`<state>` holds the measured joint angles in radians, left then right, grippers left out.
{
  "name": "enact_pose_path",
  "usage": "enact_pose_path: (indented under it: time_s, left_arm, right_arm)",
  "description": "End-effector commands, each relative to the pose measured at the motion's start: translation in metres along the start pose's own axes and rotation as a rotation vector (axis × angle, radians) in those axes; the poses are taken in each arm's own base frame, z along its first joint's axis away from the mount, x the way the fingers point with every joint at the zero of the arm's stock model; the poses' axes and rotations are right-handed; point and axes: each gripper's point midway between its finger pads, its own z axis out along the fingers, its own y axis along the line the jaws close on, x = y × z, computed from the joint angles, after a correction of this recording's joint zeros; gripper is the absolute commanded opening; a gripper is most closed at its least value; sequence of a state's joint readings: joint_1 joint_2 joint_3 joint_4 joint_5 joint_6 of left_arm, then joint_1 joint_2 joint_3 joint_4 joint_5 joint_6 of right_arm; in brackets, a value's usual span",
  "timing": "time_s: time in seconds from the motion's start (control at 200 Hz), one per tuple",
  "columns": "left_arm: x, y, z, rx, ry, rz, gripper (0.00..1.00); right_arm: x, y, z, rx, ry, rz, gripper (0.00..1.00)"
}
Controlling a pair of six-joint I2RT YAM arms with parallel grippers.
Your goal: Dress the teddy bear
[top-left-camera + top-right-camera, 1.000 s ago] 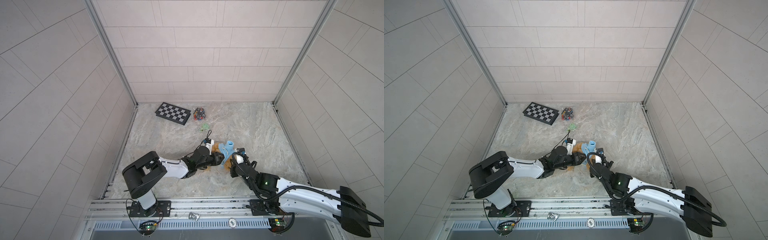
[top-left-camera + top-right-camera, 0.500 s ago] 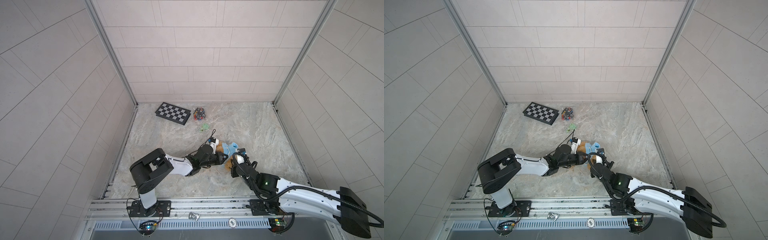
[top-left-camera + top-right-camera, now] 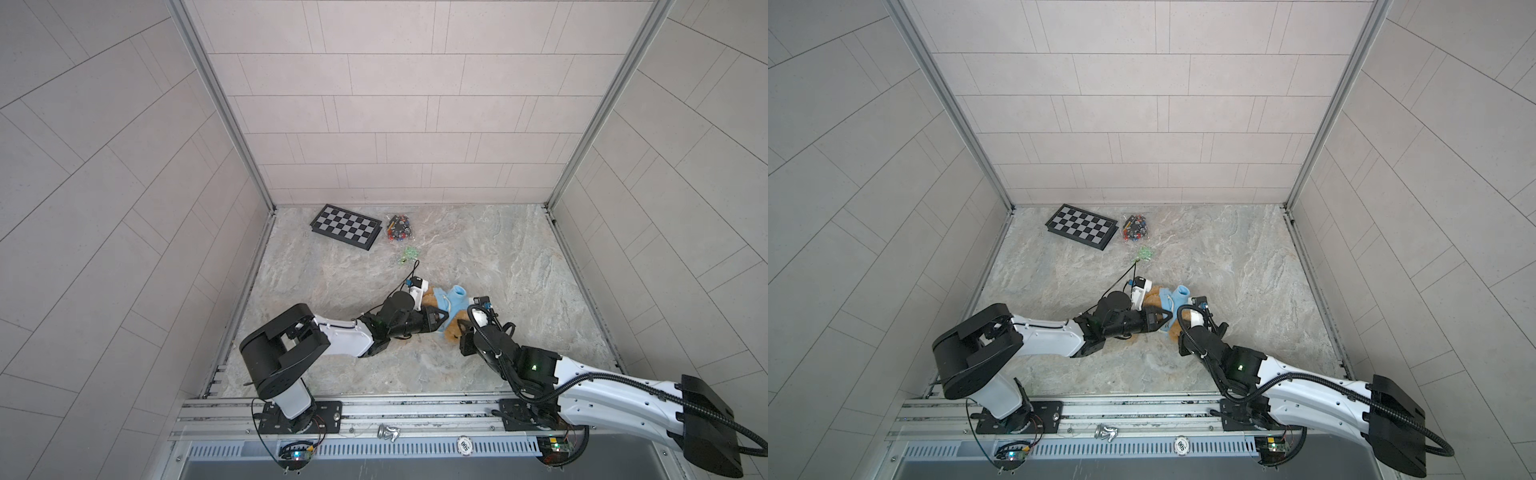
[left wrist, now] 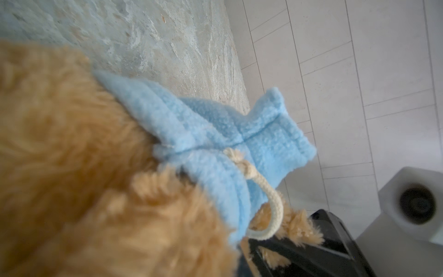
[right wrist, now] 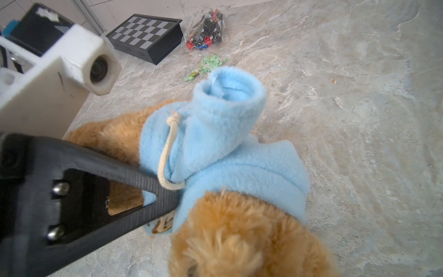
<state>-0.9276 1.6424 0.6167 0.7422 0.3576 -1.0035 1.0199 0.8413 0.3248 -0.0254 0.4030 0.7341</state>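
The teddy bear [image 5: 239, 227] is lying on the table [image 3: 498, 257] between both arms, with a light blue hoodie [image 5: 227, 148] wrapping its body. The left pincer [image 3: 441, 321] is touching the hoodie's hem and drawstring [image 5: 165, 156], but I cannot tell its opening. The right pincer [image 3: 460, 332] is sitting clenched against the bear's fur.

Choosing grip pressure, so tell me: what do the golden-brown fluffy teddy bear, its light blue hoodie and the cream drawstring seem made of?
The golden-brown fluffy teddy bear looks like long-pile synthetic plush, matte, with shaggy loose fibres. The light blue hoodie looks like fleece, with a nubby matte nap and stitched seams. The cream drawstring seems to be a twisted, cotton-like cord, knotted at its end; the fibre itself is uncertain.
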Motion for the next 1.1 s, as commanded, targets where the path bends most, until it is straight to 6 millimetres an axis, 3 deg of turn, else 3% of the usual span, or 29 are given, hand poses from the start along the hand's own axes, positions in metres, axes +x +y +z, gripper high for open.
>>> enact_pose_path:
  time_s: [0.0, 0.125, 0.35, 0.556, 0.741, 0.781, 0.911, 1.096]
  left_arm:
    - [-0.014, -0.026, 0.004, 0.087, -0.026, 0.025, 0.27]
    - [-0.024, -0.034, 0.003, 0.11, -0.042, 0.021, 0.28]
    - [-0.039, -0.026, -0.011, 0.116, -0.092, -0.029, 0.33]
    - [-0.051, -0.022, -0.015, 0.154, -0.136, -0.098, 0.26]
    - [-0.059, -0.015, -0.022, 0.151, -0.175, -0.138, 0.27]
    - [-0.061, -0.014, -0.024, 0.144, -0.183, -0.14, 0.25]
    - [-0.066, 0.0, -0.033, 0.107, -0.228, -0.179, 0.02]
    - [-0.066, 0.03, -0.063, -0.001, -0.306, -0.188, 0.0]
  right_arm:
    - [0.011, 0.005, 0.0, -0.038, 0.04, 0.007, 0.0]
    - [0.012, 0.003, 0.0, -0.034, 0.041, 0.005, 0.0]
    - [0.011, 0.002, -0.002, -0.032, 0.037, 0.0, 0.0]
    - [0.012, 0.001, -0.002, -0.029, 0.042, 0.0, 0.0]
    - [0.012, -0.001, -0.003, -0.024, 0.04, -0.003, 0.0]
    - [0.013, 0.0, -0.003, -0.024, 0.042, -0.004, 0.0]
    - [0.014, -0.002, -0.002, -0.021, 0.044, 0.0, 0.0]
    - [0.02, -0.012, -0.004, 0.008, 0.046, 0.014, 0.0]
